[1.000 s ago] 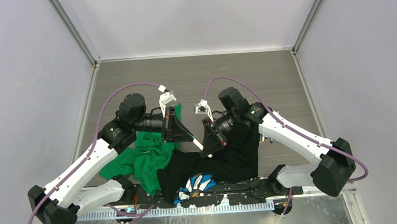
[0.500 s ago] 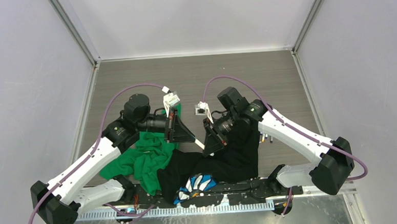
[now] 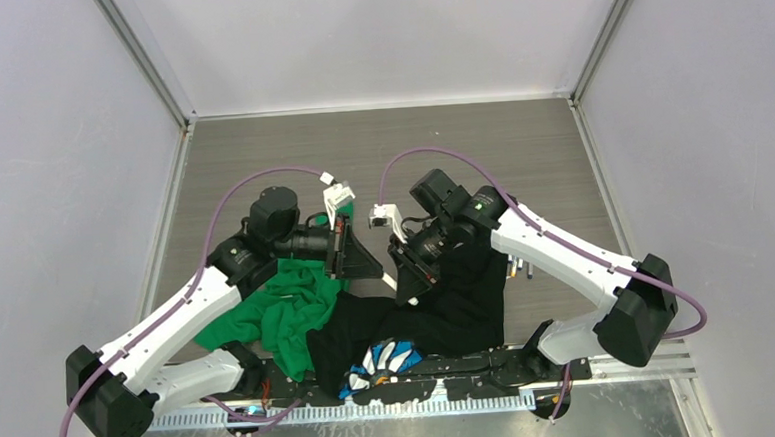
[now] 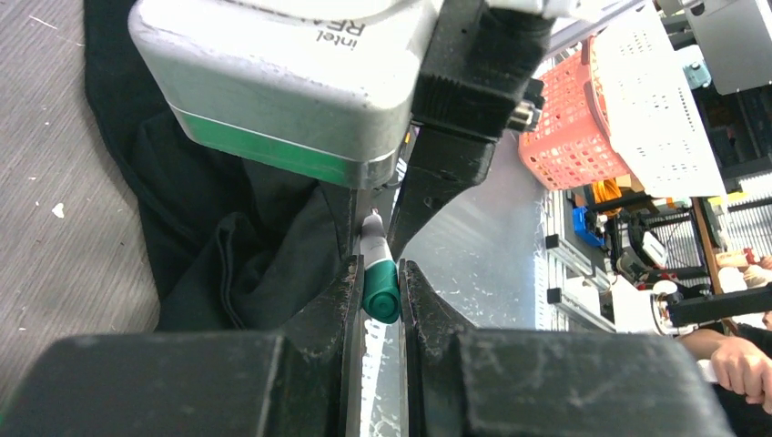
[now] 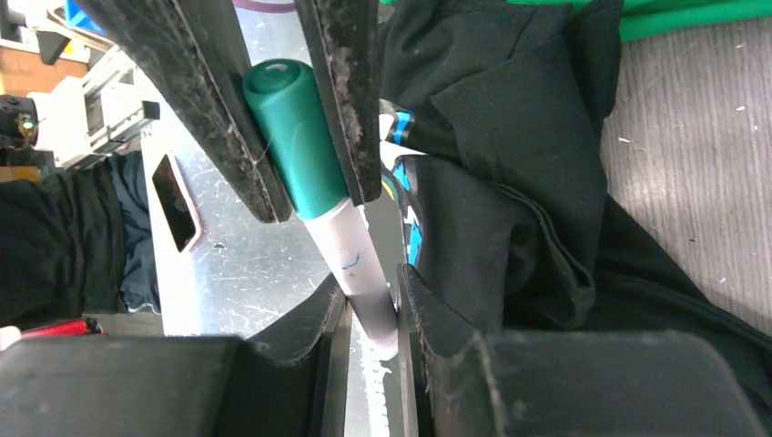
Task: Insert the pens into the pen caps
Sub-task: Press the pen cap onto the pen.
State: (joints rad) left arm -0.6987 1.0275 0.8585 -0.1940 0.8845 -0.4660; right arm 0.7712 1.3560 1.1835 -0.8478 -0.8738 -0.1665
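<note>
Scene: two robot arms meet tip to tip in the air above a black garment (image 3: 458, 305) crumpled on a grey table (image 3: 360, 150). A green cloth (image 3: 283, 309) touches the garment's left edge.

Left gripper (image 4: 380, 278): above the garment's left part, jaws drawn almost together, pinching a teal pen cap (image 4: 380, 296) by its sides.

Right gripper (image 5: 371, 296): above the garment, facing the left gripper, jaws narrowed onto the white barrel of a marker pen (image 5: 350, 246).

Pen and cap: held in one straight line between the two grippers, above the garment. The barrel enters the cap's open end, but how deep it sits cannot be told.

Stage: judged to be the last push that seats this pen in its cap.

Other pens: a few thin sticks (image 3: 512, 267) lie just off the garment's right edge. They are probably more pens but are too small to be sure.

Risk, slipping: the barrel is smooth and thin, so a hard push could slide it back through the right jaws rather than into the cap.

Risk, bending: if the two wrists drift out of line, the pen could jam or lever out of a grip.

Risk, dropping: letting go before the cap is seated could drop either piece into the garment's dark folds, where it would be hard to find.
</note>
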